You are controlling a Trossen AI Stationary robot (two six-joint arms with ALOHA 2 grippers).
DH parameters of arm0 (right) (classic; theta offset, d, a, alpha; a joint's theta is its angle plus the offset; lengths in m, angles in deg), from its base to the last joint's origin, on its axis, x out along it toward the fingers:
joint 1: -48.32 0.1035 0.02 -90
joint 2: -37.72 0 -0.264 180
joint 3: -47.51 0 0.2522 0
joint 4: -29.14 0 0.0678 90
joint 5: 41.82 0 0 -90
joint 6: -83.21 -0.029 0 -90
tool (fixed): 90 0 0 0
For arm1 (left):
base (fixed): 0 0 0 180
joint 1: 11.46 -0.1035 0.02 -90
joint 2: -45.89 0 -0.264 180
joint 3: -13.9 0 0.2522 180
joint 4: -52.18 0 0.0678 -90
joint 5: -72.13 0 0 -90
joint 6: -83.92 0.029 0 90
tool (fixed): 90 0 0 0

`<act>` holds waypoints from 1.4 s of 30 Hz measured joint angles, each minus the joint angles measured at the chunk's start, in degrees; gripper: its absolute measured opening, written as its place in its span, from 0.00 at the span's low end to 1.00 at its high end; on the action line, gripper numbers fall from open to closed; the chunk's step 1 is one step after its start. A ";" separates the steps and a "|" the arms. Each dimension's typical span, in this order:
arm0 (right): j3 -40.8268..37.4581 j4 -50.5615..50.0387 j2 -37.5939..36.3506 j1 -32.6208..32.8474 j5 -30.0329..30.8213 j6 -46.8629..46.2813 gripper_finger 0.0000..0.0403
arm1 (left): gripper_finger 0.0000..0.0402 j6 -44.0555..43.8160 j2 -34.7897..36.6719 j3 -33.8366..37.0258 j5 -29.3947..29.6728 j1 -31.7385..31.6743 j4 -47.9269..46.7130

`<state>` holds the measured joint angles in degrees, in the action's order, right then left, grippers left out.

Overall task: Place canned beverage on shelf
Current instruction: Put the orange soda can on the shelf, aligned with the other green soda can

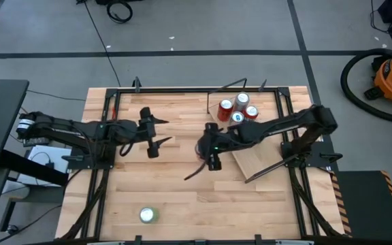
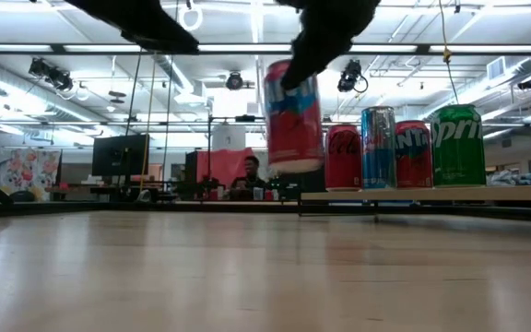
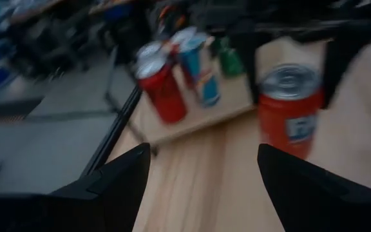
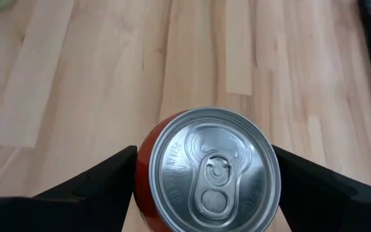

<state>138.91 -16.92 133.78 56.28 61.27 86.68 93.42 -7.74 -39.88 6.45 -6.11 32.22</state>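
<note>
- Risk: you're carrying the red can (image 2: 293,115) clear off the surface (image 1: 182,204), just short of the shelf (image 1: 254,162). Come in low and it clips the shelf edge; come in wide and it knocks the four standing cans (image 2: 404,148).
- Right tool (image 4: 205,174): clamped on the red can's sides, can upright.
- Left tool (image 1: 152,133): wide, empty, well away from the shelf.

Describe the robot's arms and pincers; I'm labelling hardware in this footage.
Both arms are dark, slim, jointed links. The left pincer and right pincer each end in two black, wedge-shaped fingers. A small green light shows near the right wrist.
</note>
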 joint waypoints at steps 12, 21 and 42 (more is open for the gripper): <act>-12.60 -3.77 -16.00 3.23 11.35 -12.23 0.82 | 0.74 7.95 0.00 2.13 -11.63 -3.38 13.21; -21.83 -3.72 -24.43 4.96 15.84 -19.67 0.82 | 0.74 11.90 -0.92 2.21 -12.73 -5.90 17.58; -26.39 -9.99 -25.69 7.08 20.79 -23.29 0.82 | 0.74 11.64 -6.35 2.13 -23.78 -10.98 23.13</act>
<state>112.53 -26.91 108.09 63.37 82.05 63.39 105.06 -14.09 -37.75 -17.34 -17.09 55.35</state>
